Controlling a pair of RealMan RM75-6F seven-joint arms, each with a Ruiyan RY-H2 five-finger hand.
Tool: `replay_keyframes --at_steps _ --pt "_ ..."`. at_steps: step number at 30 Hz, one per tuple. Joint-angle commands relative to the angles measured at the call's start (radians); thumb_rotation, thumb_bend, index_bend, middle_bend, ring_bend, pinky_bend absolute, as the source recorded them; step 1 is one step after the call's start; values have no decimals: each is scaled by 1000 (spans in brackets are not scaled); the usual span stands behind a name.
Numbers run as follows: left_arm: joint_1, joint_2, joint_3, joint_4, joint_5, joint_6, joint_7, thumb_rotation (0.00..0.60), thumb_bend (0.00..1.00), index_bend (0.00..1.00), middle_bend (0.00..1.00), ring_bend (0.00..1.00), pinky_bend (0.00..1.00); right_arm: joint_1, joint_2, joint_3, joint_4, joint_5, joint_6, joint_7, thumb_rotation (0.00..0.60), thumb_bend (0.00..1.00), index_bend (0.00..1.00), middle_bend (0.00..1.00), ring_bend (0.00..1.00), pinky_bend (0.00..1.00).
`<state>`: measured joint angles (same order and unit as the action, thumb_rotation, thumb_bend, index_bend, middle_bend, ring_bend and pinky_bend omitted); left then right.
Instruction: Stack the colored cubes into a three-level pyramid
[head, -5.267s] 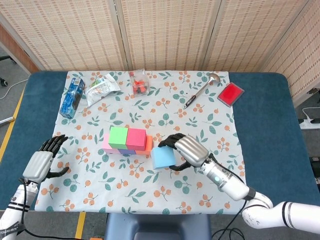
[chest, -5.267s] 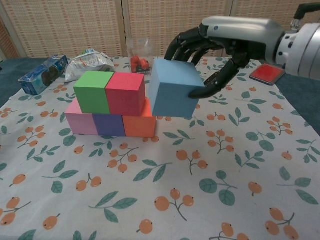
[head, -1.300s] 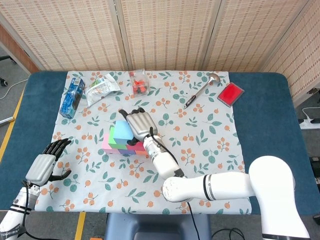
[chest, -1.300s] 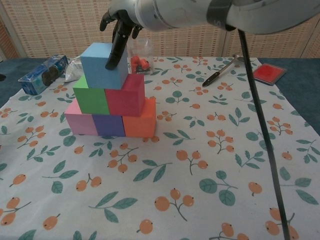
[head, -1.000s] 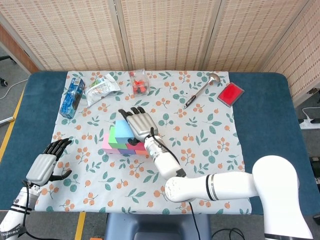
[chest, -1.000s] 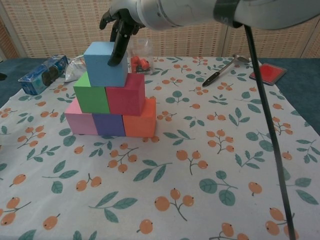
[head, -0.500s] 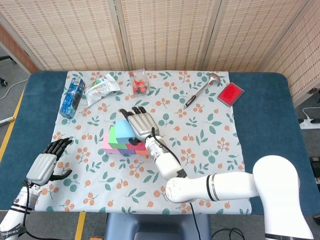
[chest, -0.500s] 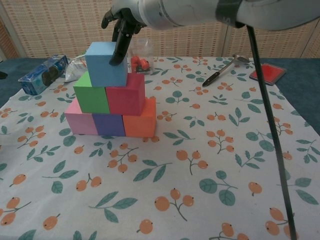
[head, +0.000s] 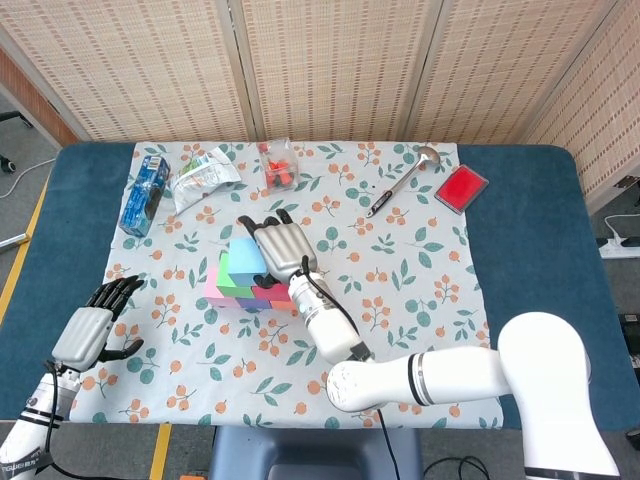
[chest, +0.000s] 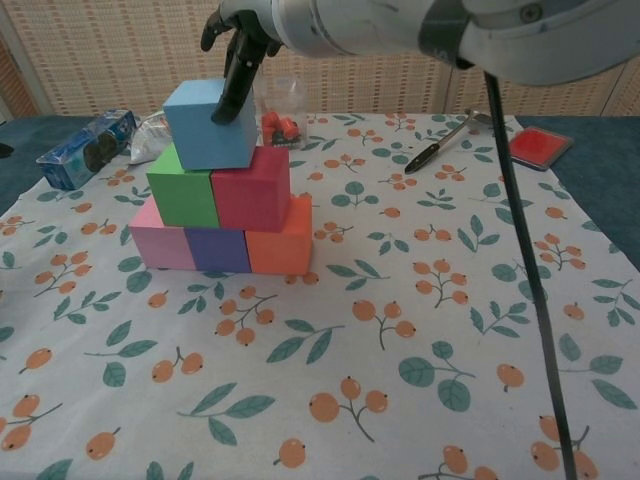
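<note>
We see the blue cube (chest: 208, 124) on top of the green cube (chest: 183, 186) and red cube (chest: 252, 187), nudged slightly leftward again since a moment ago, the right robot hand (chest: 243, 45) still fingering it; alignment isn't finished. Only the head view shows the left robot hand (head: 86, 328), empty, fingers apart.

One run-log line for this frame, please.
stage: top placement | blue cube on green/red cubes | right hand fingers touch it | left hand idle, open
</note>
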<state>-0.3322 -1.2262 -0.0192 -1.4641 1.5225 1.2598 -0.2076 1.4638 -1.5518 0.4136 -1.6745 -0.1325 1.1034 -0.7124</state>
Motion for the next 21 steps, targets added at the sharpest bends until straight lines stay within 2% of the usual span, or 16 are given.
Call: replay_keyframes --at_steps 1,21 --pt "0 0 0 1 0 0 -1 600 250 70 26 0 90 -2 -6 1 -2 -6 10 0 600 185 102 320 154 0" --pt "-2 -11 13 34 17 -5 -45 600 251 70 25 0 90 -34 -79 25 -12 -65 121 -14 600 184 78 320 154 0"
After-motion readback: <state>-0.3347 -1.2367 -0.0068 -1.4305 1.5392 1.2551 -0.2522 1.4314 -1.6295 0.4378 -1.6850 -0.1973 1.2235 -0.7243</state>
